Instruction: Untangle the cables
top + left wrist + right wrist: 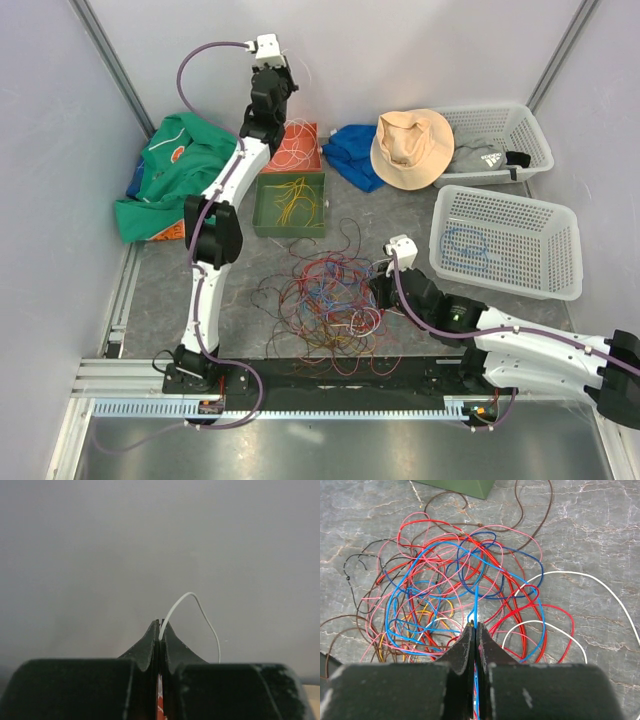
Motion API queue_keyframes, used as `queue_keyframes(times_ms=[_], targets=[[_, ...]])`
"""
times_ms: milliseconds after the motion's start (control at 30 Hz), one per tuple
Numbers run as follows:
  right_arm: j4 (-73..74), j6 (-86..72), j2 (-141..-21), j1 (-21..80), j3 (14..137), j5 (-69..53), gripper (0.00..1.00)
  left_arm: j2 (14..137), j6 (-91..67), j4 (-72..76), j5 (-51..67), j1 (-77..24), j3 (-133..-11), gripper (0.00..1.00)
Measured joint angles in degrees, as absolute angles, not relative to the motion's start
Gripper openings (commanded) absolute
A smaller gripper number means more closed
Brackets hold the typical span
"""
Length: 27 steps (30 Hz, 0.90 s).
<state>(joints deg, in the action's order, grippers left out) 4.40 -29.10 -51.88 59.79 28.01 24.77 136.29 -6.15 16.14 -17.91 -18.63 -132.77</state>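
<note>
right gripper [475, 629]: black fingers pressed together, pinching a thin light blue cable [476, 600] at the tips. Ahead, a tangle of thin red, pink, blue, orange and brown cables [435, 575] lies on the grey marbled surface [590, 525]. A white cable [600, 579] loops out right of the pile. Corner of a green box [460, 486] at the top edge.

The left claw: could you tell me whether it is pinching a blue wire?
No, the left claw is shut on a white wire.
</note>
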Motion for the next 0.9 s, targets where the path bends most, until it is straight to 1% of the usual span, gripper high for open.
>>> queue_keyframes(times_ms=[233, 433, 467, 533, 567, 633, 667, 700, 733, 900], targets=[[3.4, -29.1, -53.4, 59.7, 27.9, 25.6, 0.00, 138.6, -10.1, 11.4, -17.9, -15.8, -132.0, 0.02], [3.0, -29.1, -53.4, 59.5, 27.4, 25.7, 0.00, 142.0, -11.3, 8.6, -17.8, -15.3, -132.6, 0.02], [2.9, -29.2, -53.4, 59.4, 27.3, 25.7, 0.00, 142.7, -11.4, 8.3, -17.7, -15.3, -132.7, 0.14], [2.6, -29.2, -53.5, 59.4, 27.0, 25.9, 0.00, 144.0, -11.7, 7.3, -17.6, -15.2, -132.8, 0.33], [2.5, -29.2, -53.6, 59.4, 26.9, 25.9, 0.00, 144.5, -12.0, 6.8, -17.4, -15.2, -132.7, 0.53], [2.3, -29.1, -54.5, 59.4, 26.9, 26.0, 0.00, 144.7, -13.2, 6.2, -17.0, -15.1, -131.2, 0.67], [2.3, -29.2, -54.9, 59.4, 26.9, 26.0, 0.00, 144.6, -13.5, 6.6, -16.8, -15.0, -130.3, 0.83], [2.2, -29.2, -55.4, 59.3, 26.9, 26.0, 0.00, 144.6, -13.8, 7.0, -16.6, -14.9, -129.5, 0.95], [2.1, -29.2, -55.9, 59.2, 26.9, 25.9, 0.00, 144.4, -14.1, 7.4, -16.3, -14.8, -128.3, 0.99], [0.8, -29.6, -57.0, 59.2, 26.9, 25.8, 0.00, 141.5, -15.6, 7.4, -15.9, -14.5, -123.0, 1.00]])
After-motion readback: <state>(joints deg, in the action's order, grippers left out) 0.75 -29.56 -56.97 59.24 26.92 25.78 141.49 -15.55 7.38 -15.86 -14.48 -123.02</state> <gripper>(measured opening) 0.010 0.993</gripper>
